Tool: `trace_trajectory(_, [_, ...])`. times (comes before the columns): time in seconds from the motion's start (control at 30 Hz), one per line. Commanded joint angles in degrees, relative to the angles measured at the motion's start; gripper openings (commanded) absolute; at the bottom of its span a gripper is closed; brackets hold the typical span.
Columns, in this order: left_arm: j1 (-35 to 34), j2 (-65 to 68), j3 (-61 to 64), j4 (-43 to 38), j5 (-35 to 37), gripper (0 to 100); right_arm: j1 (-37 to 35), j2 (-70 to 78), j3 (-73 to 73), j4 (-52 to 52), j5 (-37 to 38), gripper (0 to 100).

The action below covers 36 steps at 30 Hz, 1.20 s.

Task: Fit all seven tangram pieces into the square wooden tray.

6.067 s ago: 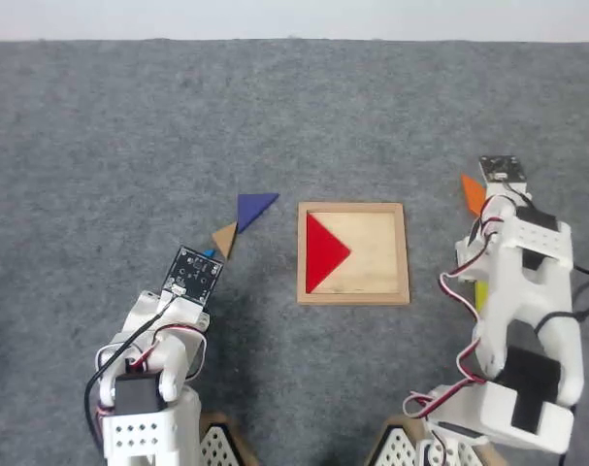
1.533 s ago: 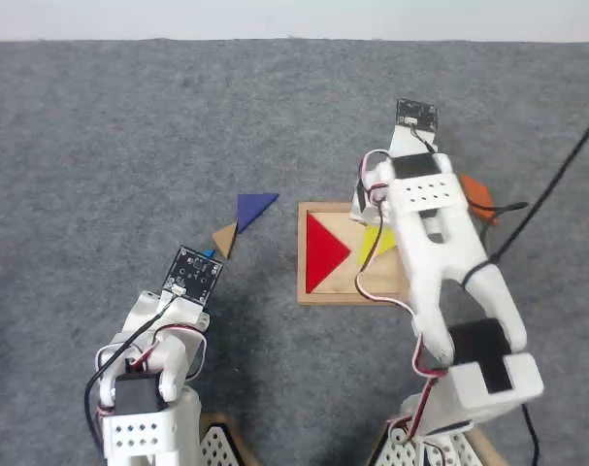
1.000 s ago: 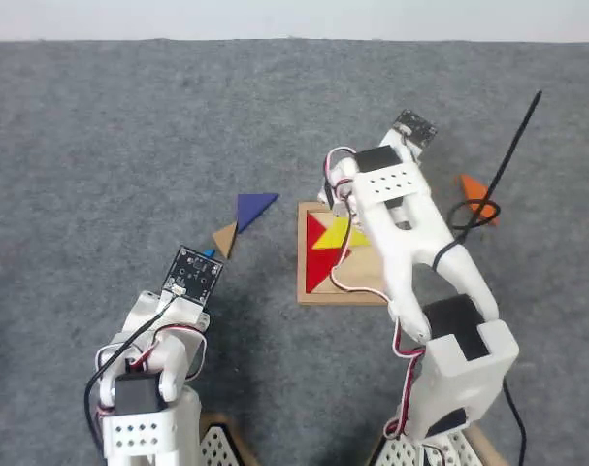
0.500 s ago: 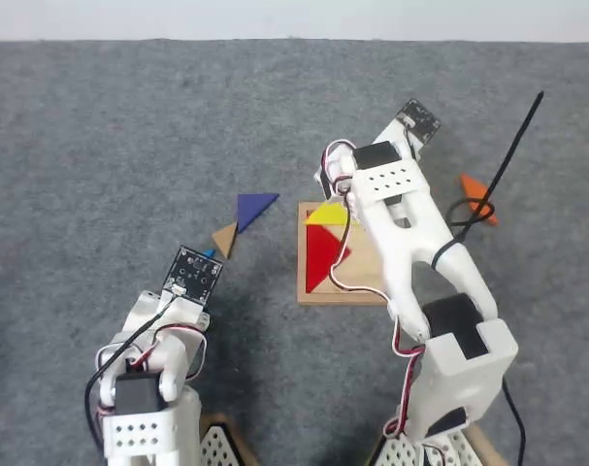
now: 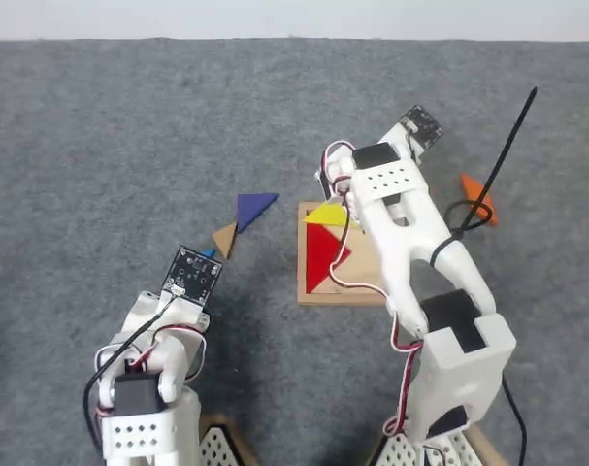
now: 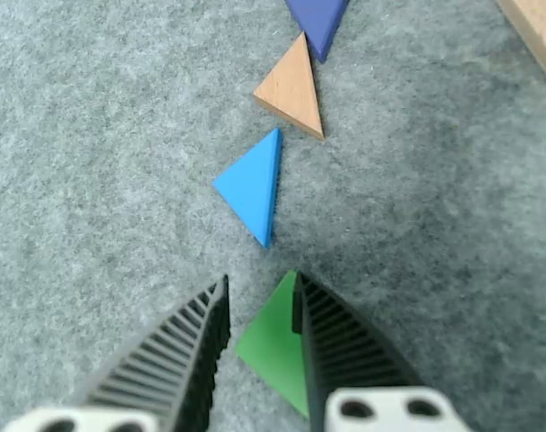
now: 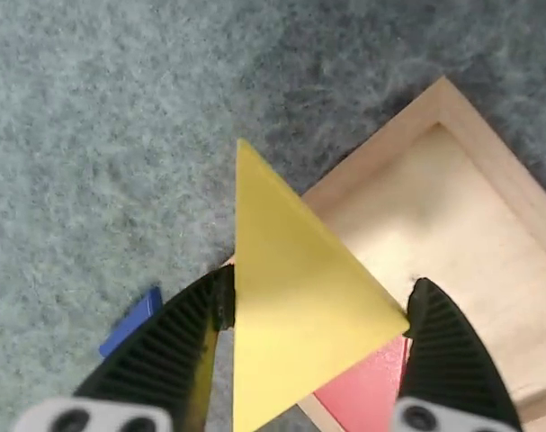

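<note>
Wooden tray (image 5: pixel 301 272) sits on grey carpet (image 5: pixel 129 126) below a pale wall (image 5: pixel 275 17).

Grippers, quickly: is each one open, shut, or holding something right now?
Left gripper: open, holding nothing.
Right gripper: holding the yellow triangular tangram piece.

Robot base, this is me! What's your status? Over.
Right tool holding yellow triangle, over tray corner, tip past rim. Left tool open over green square. Red triangle already in tray.

Nothing legible: no text, numbers or signs. Plain, unmarked faces on wooden tray (image 5: pixel 302 282) and yellow triangle (image 7: pixel 290 297).
</note>
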<state>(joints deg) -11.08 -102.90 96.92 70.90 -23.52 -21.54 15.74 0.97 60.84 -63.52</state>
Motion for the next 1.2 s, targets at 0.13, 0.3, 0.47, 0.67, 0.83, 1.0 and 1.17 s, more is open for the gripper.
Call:
trace_trajectory(0.13, [-0.2, -1.1, -0.4, 0.3, -0.4, 11, 1.0, -0.4, -3.1, -1.1, -0.8, 46.3])
trace_trajectory(0.3, [-0.2, -1.1, -0.4, 0.3, -0.4, 11, 0.0, -0.4, -3.1, -1.4, -0.6, 47.5])
trace_trajectory(0.47, [-0.2, -1.1, -0.4, 0.3, -0.4, 11, 3.9, -2.8, -5.0, 1.7, -0.4, 47.5])
trace_trajectory(0.67, [-0.2, -1.1, -0.4, 0.3, -0.4, 11, 8.6, -6.7, -12.3, 16.2, 26.6, 47.4])
trace_trajectory(0.83, [-0.2, -1.1, -0.4, 0.3, -0.4, 11, 5.7, -4.0, -10.6, 23.4, 50.0, 37.9])
trace_trajectory(1.0, [-0.2, -1.1, -0.4, 0.3, -0.4, 11, 4.0, 3.6, -9.6, 19.0, 64.6, 25.6])
trace_trajectory(1.17, [-0.2, -1.1, -0.4, 0.3, -0.4, 11, 2.1, 4.7, -9.6, 6.1, 65.1, 21.0])
